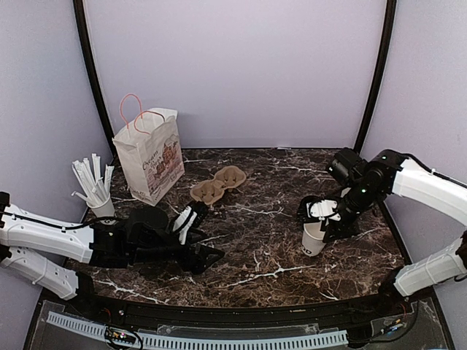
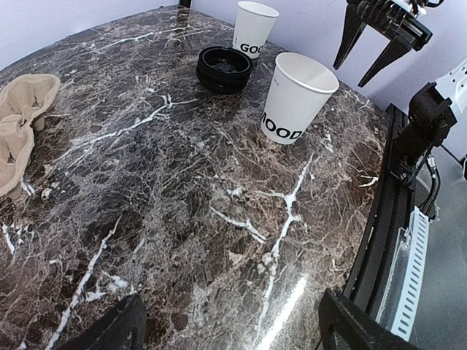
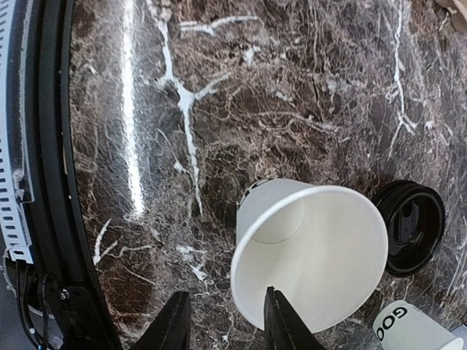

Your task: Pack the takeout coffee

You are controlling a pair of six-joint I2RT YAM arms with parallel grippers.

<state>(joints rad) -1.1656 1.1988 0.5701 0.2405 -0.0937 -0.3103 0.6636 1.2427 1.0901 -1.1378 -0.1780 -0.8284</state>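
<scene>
Cup unlidded beneath right gripper

Paper, smooth and white, makes the tapered cup (image 1: 314,239), which stands upright and open-topped on the right part of the table (image 1: 263,240), a glossy dark slab veined in white like marble. Black printed letters run round the cup's lower wall. Just beside it lies a low stack of round black plastic lids (image 2: 225,67), and behind those stands a second cup (image 2: 254,28) of the same kind.

At the back left is a white paper bag (image 1: 149,164) with thin pink loop handles. A cup of wrapped straws (image 1: 102,208) is to its left. A brown moulded-pulp carrier (image 1: 219,186) lies near the middle.

The right arm reaches in from the right with its elbow raised and wrist bent downward. The right gripper (image 3: 225,295) hangs over the cup's rim with its black fingers parted and holding nothing.

The left arm lies low, stretched across the table toward the cup. The left gripper (image 2: 230,302) has its fingers spread wide and is empty, well apart from the cup.
</scene>
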